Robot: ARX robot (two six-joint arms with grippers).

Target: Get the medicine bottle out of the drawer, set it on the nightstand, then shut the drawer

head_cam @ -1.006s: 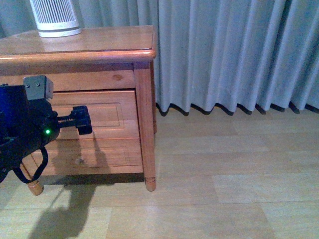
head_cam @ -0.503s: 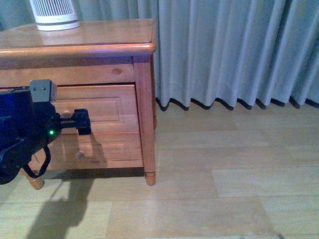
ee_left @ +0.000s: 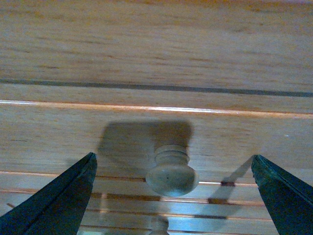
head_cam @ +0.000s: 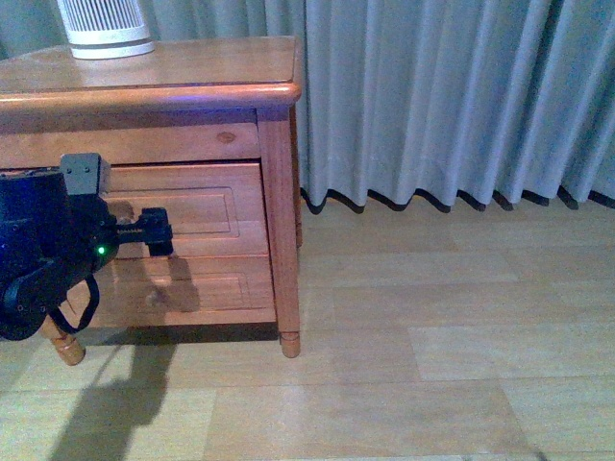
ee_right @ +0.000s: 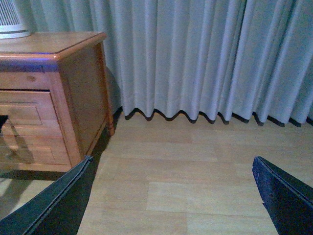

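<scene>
The nightstand [head_cam: 173, 91] stands at the left of the front view. Its top drawer [head_cam: 192, 206] looks shut. My left gripper [head_cam: 159, 233] is open, right in front of that drawer's panel. In the left wrist view the drawer's round wooden knob [ee_left: 172, 174] sits between my open left gripper's [ee_left: 172, 159] dark fingers [ee_left: 58, 200], with clear gaps on both sides. The medicine bottle is out of view. My right gripper [ee_right: 171, 160] is open and empty above the bare floor, to the right of the nightstand [ee_right: 73, 98].
A large white slatted appliance [head_cam: 104, 27] stands on the nightstand's top at the back left. The lower drawer [head_cam: 211, 288] has its own knob [ee_left: 159, 225]. A grey curtain [head_cam: 452, 96] hangs behind. Pale wood floor [head_cam: 404, 355] stretches to the right.
The view has shifted a little against the nightstand. My left gripper has barely moved along the top drawer's front and stays open.
</scene>
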